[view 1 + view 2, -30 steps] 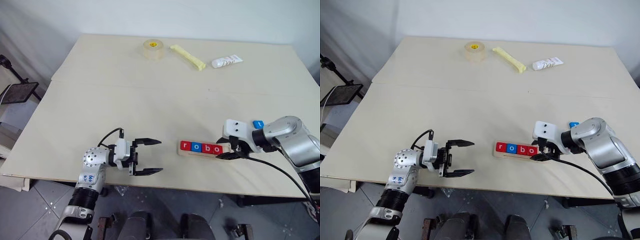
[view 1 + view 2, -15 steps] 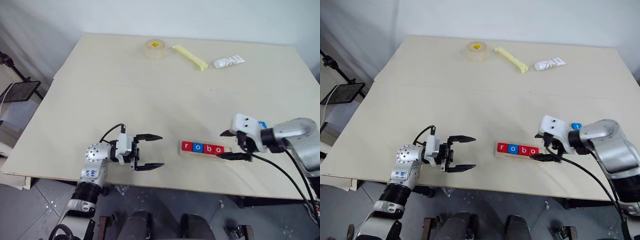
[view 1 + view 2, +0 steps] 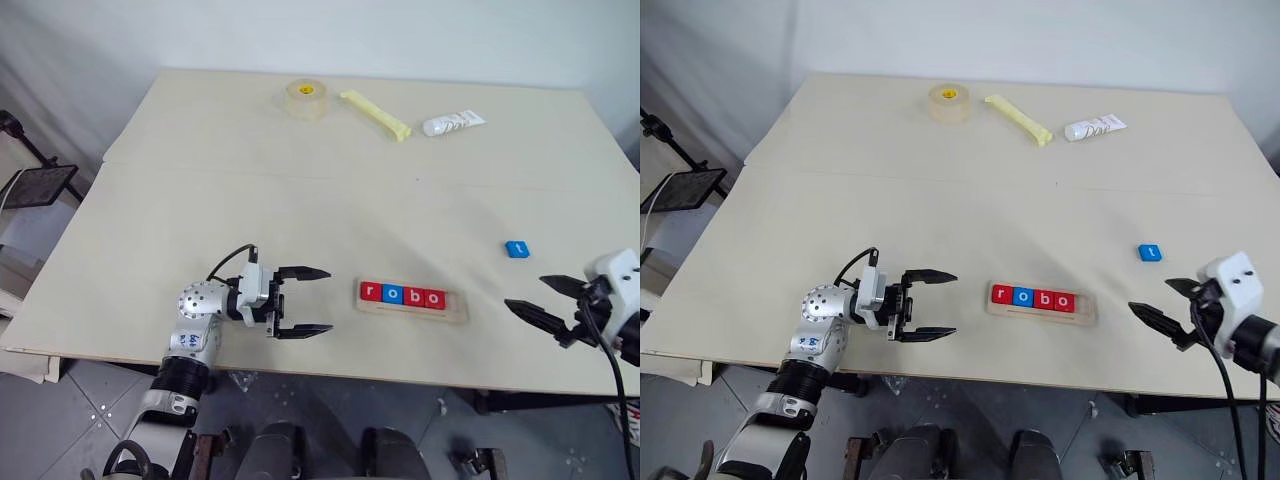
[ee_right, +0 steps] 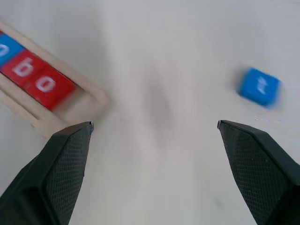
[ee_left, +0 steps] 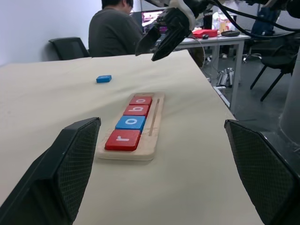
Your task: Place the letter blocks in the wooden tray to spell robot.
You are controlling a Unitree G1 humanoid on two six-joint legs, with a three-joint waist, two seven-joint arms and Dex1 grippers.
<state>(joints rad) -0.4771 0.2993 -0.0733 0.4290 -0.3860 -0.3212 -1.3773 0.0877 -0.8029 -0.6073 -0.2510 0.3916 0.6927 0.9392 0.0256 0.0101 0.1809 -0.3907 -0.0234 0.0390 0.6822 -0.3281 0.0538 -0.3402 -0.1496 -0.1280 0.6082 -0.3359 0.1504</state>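
Right gripper pulls away from the tray

The right gripper (image 3: 545, 301), jaws spread, has swung right, off the wooden tray's (image 3: 413, 299) right end, uncovering the blue t block (image 3: 516, 249) it had partly hidden.

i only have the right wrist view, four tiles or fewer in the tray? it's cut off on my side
Observer: Four, reading r, o, b, o in the wooden tray; the end slot nearest the right hand is bare.
Operator: where's my left hand
Observer: The left hand hovers open near the table's front edge, beside the tray's r end.
Operator: anything else on the table
Observer: A tape roll, a yellow stick and a white tube lie at the far side, beyond the blue t tile.
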